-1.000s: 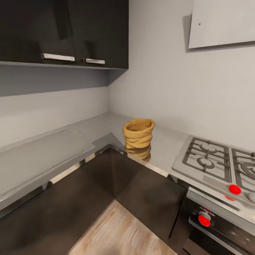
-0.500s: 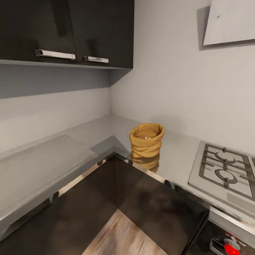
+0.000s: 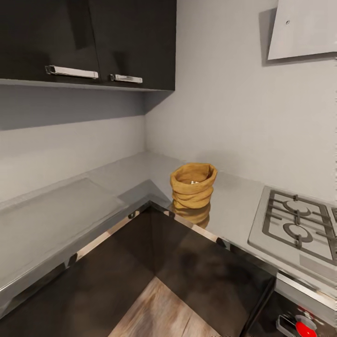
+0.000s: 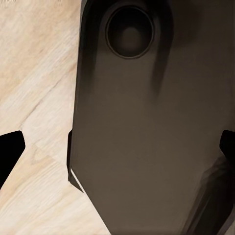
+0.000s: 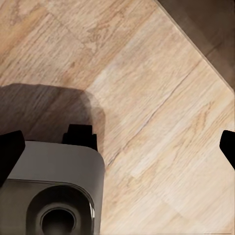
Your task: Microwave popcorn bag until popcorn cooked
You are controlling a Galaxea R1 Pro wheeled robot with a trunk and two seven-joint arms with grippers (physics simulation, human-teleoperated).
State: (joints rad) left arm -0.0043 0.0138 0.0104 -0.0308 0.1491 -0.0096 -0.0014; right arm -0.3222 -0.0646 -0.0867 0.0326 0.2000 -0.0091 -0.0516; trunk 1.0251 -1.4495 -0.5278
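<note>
a: head view first. where is the popcorn bag (image 3: 193,185) sitting?

b: it is standing upright on the table (image 3: 61,210), at the inner corner where the two runs meet, close to the front edge. the gas hob (image 3: 296,224) is lying well apart along the right run. the bag's long axis is running straight up, rolled rim on top, mouth open.

a: left wrist view?

b: the left jaws (image 4: 117,147) are pointing down at the wood floor (image 4: 34,88) and a dark part of the robot's base (image 4: 147,122). the two dark tips are sitting at opposite edges, spread wide, holding nothing.

a: right wrist view?

b: the right jaws (image 5: 117,147) are hanging over the floor too, tips wide apart and empty. the bag is lying up and ahead of both. i am judging neither arm clearly nearer; both need raising to table height first.
</note>
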